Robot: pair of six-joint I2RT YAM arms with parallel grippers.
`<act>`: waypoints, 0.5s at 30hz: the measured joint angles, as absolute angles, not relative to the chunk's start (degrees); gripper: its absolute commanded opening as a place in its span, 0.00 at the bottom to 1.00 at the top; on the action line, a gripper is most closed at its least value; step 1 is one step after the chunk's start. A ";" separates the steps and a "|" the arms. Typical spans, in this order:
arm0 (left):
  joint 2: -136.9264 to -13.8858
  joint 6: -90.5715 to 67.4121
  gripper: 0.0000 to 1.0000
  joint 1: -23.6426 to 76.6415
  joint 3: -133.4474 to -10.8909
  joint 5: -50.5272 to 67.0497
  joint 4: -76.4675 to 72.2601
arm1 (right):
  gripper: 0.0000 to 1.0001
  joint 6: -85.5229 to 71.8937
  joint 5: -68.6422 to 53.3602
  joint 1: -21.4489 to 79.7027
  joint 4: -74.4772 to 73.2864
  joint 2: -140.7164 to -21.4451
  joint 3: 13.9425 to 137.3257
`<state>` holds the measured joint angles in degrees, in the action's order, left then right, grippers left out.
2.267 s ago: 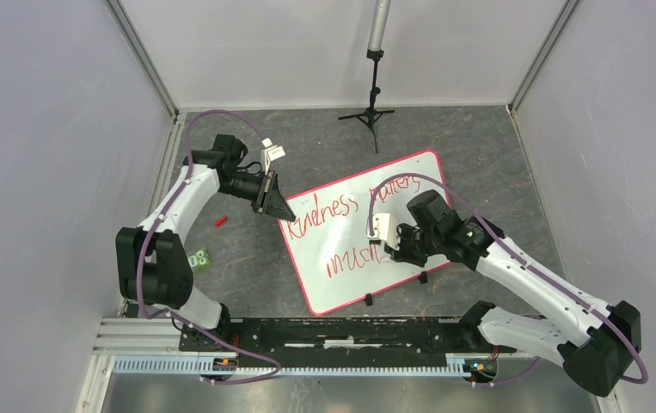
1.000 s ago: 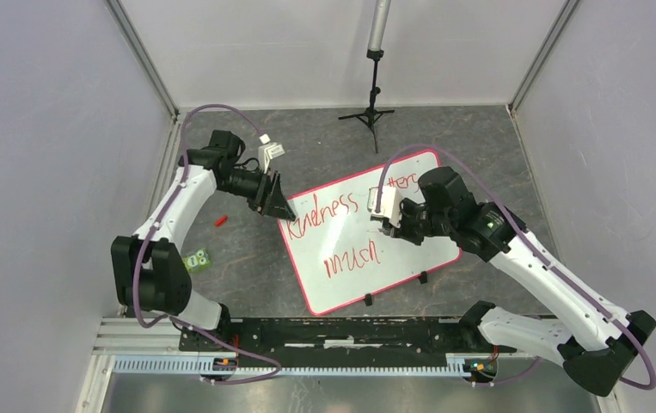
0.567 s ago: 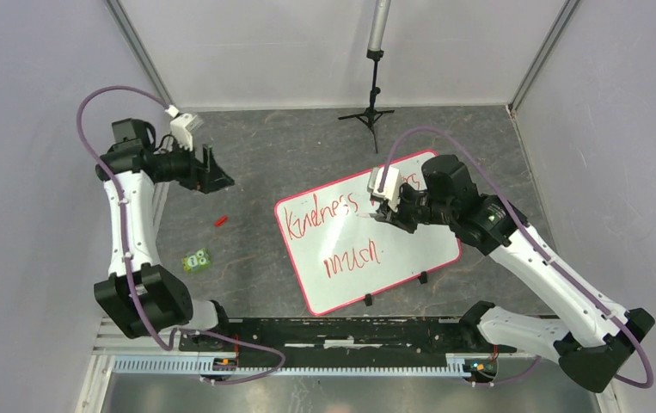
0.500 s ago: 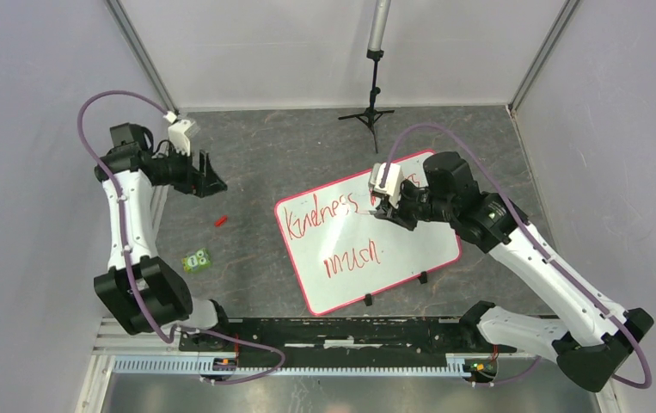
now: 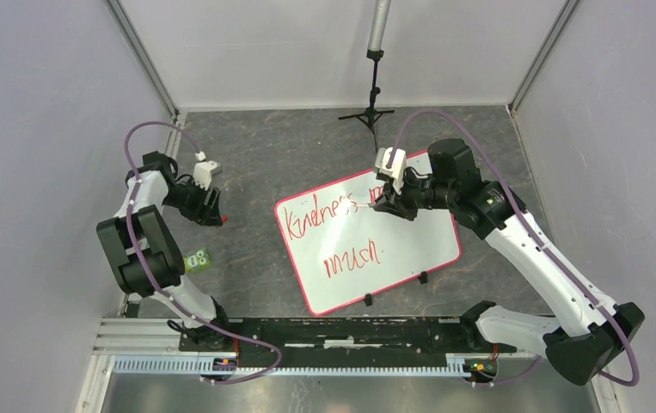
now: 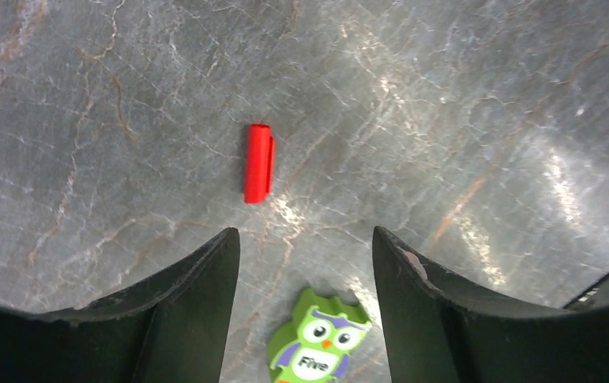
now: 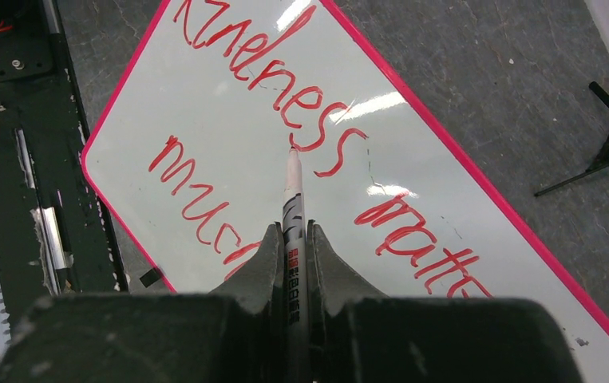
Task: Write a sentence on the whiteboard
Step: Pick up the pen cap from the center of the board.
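On my feed the table [image 6: 444,96] is grey stone, marbled with pale streaks and thin rust-brown veins. The whiteboard [image 5: 410,249] is glossy white with a thin red-pink rim, and the sentence [image 5: 322,215] on it is in red marker strokes. The marker [image 7: 293,207] has a white barrel with a black zigzag print and a red label carrying white characters. The small cap [image 6: 258,163] is plain bright red. The owl card [image 6: 318,345] is lime green with purple wings, white eyes, an orange beak and a white belly patch with the word "Five" in black. I see both arms as white with black joints, each trailing a purple cable [image 5: 148,129]. The tripod [image 5: 369,112] is black.
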<state>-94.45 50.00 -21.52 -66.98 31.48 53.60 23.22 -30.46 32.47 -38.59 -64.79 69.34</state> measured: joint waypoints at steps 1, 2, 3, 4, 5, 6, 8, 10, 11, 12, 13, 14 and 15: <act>-95.20 51.00 0.66 -21.50 -66.67 31.42 52.69 | 0.00 23.16 -30.72 32.42 -38.59 -64.84 69.43; -95.96 52.05 0.65 -21.52 -66.41 31.35 51.81 | 0.01 23.07 -31.03 32.32 -38.57 -64.86 69.43; -96.62 52.60 0.65 -21.52 -66.24 31.31 51.27 | 0.01 22.92 -31.16 32.21 -38.59 -64.86 69.43; -97.43 53.39 0.64 -21.50 -66.15 31.31 50.61 | 0.01 22.74 -31.29 32.10 -38.59 -64.88 69.43; -98.24 54.13 0.63 -21.52 -66.13 31.31 50.17 | 0.01 22.68 -31.31 31.99 -38.59 -64.93 69.43; -99.00 54.68 0.63 -21.50 -66.11 31.31 49.67 | 0.01 22.50 -31.33 31.83 -38.59 -65.01 69.43; -100.18 55.44 0.62 -21.50 -65.91 31.31 48.47 | 0.01 22.28 -31.35 31.73 -38.57 -65.32 69.45; -101.01 55.92 0.61 -21.43 -65.58 31.27 47.13 | 0.01 22.11 -31.40 31.64 -38.54 -65.76 69.54; -101.45 56.27 0.60 -21.39 -65.30 31.09 46.35 | 0.01 22.09 -31.44 31.59 -38.54 -65.93 69.58; -101.80 56.53 0.58 -21.34 -65.01 30.79 45.67 | 0.00 22.04 -31.48 31.57 -38.54 -66.19 69.60; -102.08 56.66 0.57 -21.28 -64.69 30.39 44.97 | 0.00 21.96 -31.53 31.55 -38.57 -66.35 69.63; -102.41 56.82 0.56 -21.12 -64.25 30.02 44.14 | 0.00 21.87 -31.53 31.48 -38.54 -66.50 69.63; -102.67 57.30 0.54 -21.04 -63.94 30.00 43.59 | 0.00 21.82 -31.53 31.46 -38.59 -66.59 69.65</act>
